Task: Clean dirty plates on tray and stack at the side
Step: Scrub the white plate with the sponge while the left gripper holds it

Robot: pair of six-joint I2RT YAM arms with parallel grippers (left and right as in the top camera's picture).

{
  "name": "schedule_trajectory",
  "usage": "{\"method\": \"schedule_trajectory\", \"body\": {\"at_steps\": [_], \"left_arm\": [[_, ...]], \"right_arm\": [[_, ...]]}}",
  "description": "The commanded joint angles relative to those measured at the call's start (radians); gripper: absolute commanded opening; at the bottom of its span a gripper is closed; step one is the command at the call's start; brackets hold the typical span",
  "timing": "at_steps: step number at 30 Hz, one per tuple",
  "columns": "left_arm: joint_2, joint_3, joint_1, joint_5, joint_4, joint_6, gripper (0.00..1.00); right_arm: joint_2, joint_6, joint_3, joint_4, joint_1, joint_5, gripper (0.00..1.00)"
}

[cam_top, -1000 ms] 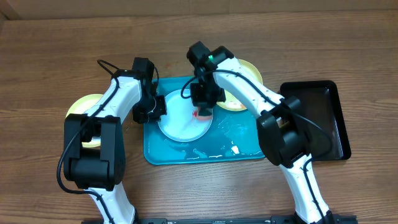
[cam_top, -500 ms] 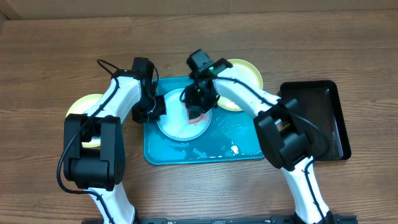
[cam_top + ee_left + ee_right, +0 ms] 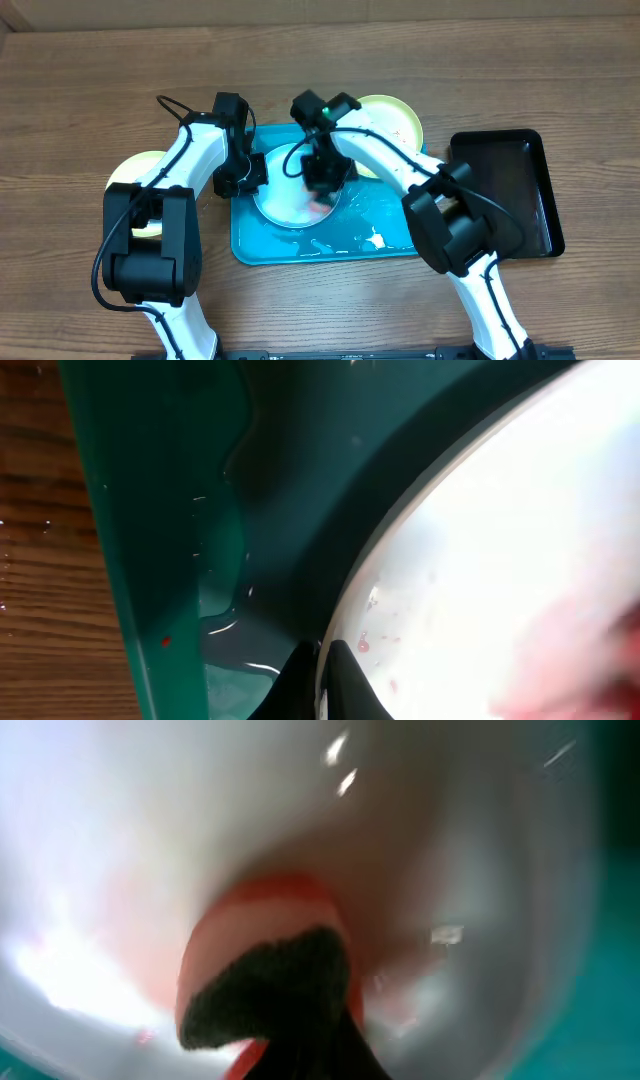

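A pale blue-white plate lies on the wet turquoise tray. My left gripper is shut on the plate's left rim; the left wrist view shows its fingers pinching the rim of the plate, which has small red specks, above the tray. My right gripper is shut on a red sponge with a dark pad and presses it on the plate. One yellow-green plate leans at the tray's back right. Another yellow-green plate lies on the table at the left.
A narrow black tray stands on the table to the right of the turquoise tray. Water pools on the turquoise tray's front part. The wooden table surrounds everything.
My right gripper has moved left and toward the front across the blue-white plate with the sponge. The left gripper has kept its hold on the rim.
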Motion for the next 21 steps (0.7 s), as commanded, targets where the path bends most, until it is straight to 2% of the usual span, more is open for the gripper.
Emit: {"method": "schedule_trajectory", "body": {"at_steps": [1, 4, 7, 10, 14, 21], "left_arm": [[0.002, -0.019, 0.0, -0.033, 0.008, -0.01, 0.04], [0.002, -0.019, 0.0, -0.033, 0.008, -0.01, 0.04], [0.002, -0.019, 0.0, -0.033, 0.009, -0.01, 0.04], [0.002, -0.019, -0.001, -0.033, 0.008, -0.01, 0.04], [0.002, -0.019, 0.0, -0.033, 0.01, -0.01, 0.04], [0.002, -0.019, 0.0, -0.033, 0.009, -0.009, 0.04]], "right_arm": [[0.027, 0.008, 0.033, 0.087, -0.022, 0.2, 0.04], [0.027, 0.067, 0.023, 0.188, -0.019, 0.191, 0.04], [0.029, 0.074, -0.007, 0.315, -0.015, 0.013, 0.04], [0.029, 0.073, -0.029, 0.36, 0.003, -0.133, 0.04], [0.029, 0.042, -0.031, 0.328, 0.045, -0.262, 0.04], [0.029, -0.015, -0.031, 0.141, 0.052, -0.277, 0.04]]}}
